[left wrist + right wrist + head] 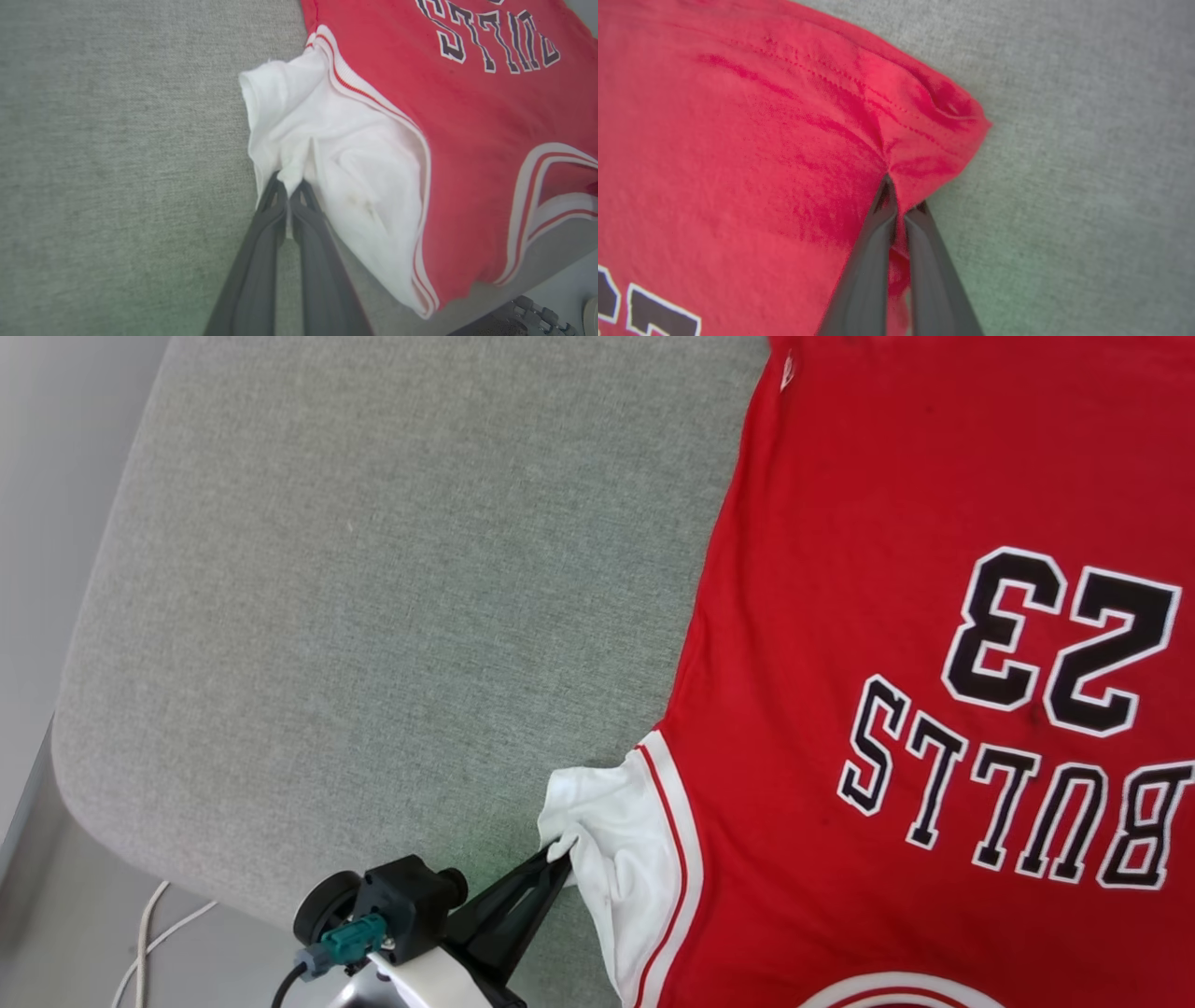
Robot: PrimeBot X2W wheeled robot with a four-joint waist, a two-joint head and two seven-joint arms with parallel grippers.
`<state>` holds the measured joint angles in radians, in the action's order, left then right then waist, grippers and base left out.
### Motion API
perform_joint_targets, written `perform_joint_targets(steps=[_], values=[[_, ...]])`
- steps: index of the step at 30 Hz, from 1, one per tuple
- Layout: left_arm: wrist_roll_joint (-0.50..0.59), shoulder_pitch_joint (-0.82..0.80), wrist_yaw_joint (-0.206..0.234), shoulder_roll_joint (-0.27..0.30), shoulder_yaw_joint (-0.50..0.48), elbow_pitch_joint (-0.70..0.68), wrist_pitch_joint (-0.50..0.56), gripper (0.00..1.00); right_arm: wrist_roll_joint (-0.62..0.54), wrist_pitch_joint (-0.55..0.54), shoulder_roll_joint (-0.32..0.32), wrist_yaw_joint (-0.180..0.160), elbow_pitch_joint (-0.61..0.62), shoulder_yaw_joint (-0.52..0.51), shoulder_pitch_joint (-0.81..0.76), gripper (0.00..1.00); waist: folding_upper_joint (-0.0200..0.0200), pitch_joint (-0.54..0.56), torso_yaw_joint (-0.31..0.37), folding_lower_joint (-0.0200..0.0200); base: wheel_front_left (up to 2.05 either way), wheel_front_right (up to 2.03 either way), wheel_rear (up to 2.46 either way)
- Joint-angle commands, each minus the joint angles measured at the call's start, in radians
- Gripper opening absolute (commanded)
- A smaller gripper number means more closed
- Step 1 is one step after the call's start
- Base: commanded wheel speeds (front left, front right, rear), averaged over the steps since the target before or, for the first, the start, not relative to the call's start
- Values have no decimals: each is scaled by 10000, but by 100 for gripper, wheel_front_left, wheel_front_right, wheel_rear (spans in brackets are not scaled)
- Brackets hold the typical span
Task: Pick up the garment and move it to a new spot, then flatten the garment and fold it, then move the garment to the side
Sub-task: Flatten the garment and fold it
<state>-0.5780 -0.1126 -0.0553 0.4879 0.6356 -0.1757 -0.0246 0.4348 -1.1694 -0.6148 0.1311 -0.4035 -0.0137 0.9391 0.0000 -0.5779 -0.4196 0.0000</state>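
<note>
So, the left tool (pixel 560 855) is pinched shut on the white sleeve (pixel 611 812) of the garment (pixel 840 616), with the fabric bunched up at its tips. The right tool (pixel 902 198) is clamped on a red hem corner (pixel 952 121), and the cloth puckers around it. The jersey lies spread over the right part of the grey cushion (pixel 373 616), its number and lettering facing up.

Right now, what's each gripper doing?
Left gripper: shut, pinching the garment by its white sleeve.
Right gripper: shut, pinching the garment at a red corner.
</note>
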Motion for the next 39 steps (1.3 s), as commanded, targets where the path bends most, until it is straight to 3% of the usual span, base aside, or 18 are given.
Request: perform_joint_targets(steps=[1,15,23,26,31,39], values=[[-74,-28,80,56,-86,27,-42,0,16,-103,98,-7,-333,35,-850,0,0,341,252,0,0,0,0],[-489,886,663,631,-629,134,-67,0,1125,943,399,-9,163,532,-4277,0,0,2786,2203,0,0,0,0],[-733,1610,1060,841,-882,109,-254,0,1853,1636,350,-9,1617,287,-6790,0,0,3891,3440,0,0,0,0],[-749,1702,1110,872,-913,86,-280,0,2024,1788,329,-7,2031,-25,-7431,0,0,4060,3640,0,0,0,0],[-774,1786,1261,849,-1043,54,-482,0,2401,2047,838,-7,3074,-953,-9291,0,0,4423,4060,0,0,0,0],[-879,1873,1351,787,-1079,93,-564,0,2266,2467,1635,-6,3569,-1381,-10812,0,0,4725,4288,0,0,0,0]])
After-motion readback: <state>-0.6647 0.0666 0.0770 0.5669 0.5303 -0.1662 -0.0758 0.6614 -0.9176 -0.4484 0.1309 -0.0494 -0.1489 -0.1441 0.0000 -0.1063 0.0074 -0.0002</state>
